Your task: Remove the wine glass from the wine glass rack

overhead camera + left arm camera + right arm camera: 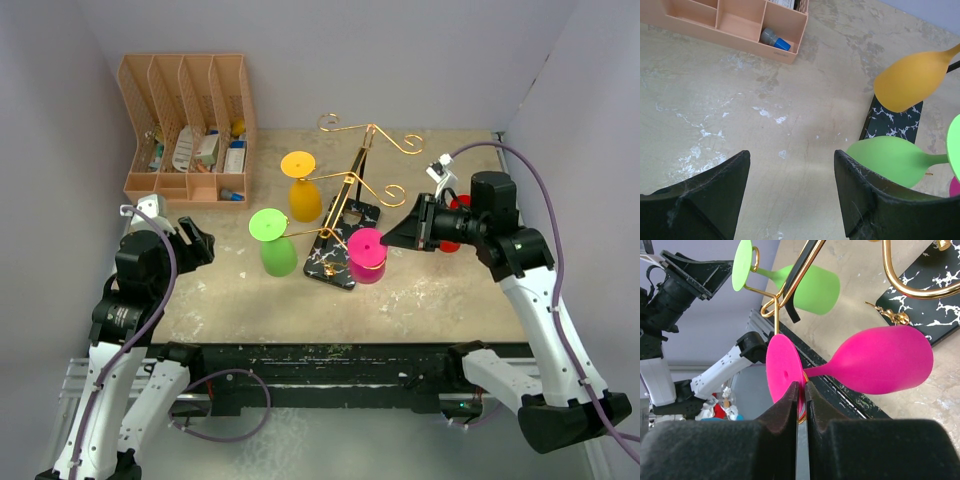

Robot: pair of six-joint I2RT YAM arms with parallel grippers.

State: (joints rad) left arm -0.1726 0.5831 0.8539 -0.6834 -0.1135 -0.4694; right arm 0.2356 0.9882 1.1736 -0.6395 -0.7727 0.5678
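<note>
The right pincer [801, 387] is pinching the pink wine glass [880, 360] by its foot on the wine glass rack [330, 258]; the left pincer [790, 159] is gaping, holding nothing.

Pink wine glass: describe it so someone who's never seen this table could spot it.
Find the gold wire rack on its black marble base mid-table, with three glasses hanging upside down. The pink wine glass hangs on the side nearest the right gripper, whose fingers pinch its foot; its neighbours are the yellow glass and green glass.
</note>
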